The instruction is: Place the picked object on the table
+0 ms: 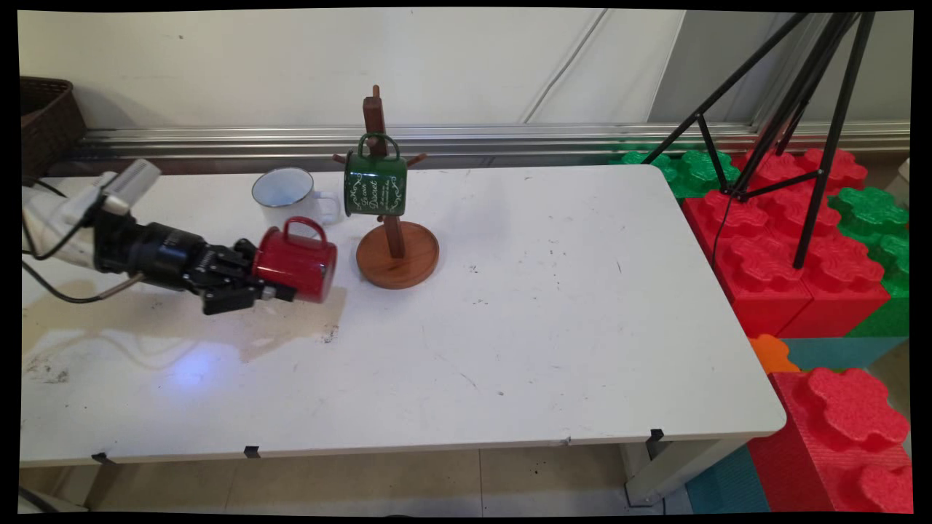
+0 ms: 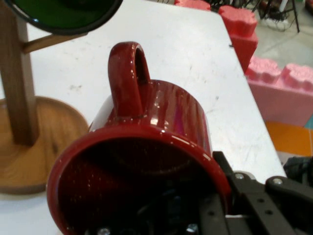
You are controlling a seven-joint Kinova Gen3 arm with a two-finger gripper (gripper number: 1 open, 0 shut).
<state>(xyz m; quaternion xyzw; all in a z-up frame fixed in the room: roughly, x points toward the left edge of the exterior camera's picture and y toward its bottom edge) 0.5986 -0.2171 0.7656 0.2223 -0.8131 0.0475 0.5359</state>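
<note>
Three enamel mugs show here: nearest, a glossy red mug (image 1: 297, 262) lies on its side above the white table (image 1: 510, 327), handle up, with the black two-finger gripper (image 1: 271, 285) clamped on its rim, one finger inside the mouth. Just beyond it stands a round-based wooden mug stand (image 1: 395, 247) with a dark green lettered mug (image 1: 375, 183) hanging from a peg. A white mug (image 1: 287, 195) sits upright behind the red one.

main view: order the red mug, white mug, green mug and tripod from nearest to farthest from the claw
1. red mug, gripped in the claw
2. white mug, on the table just behind
3. green mug, hanging on the wooden stand
4. tripod, far right
</note>
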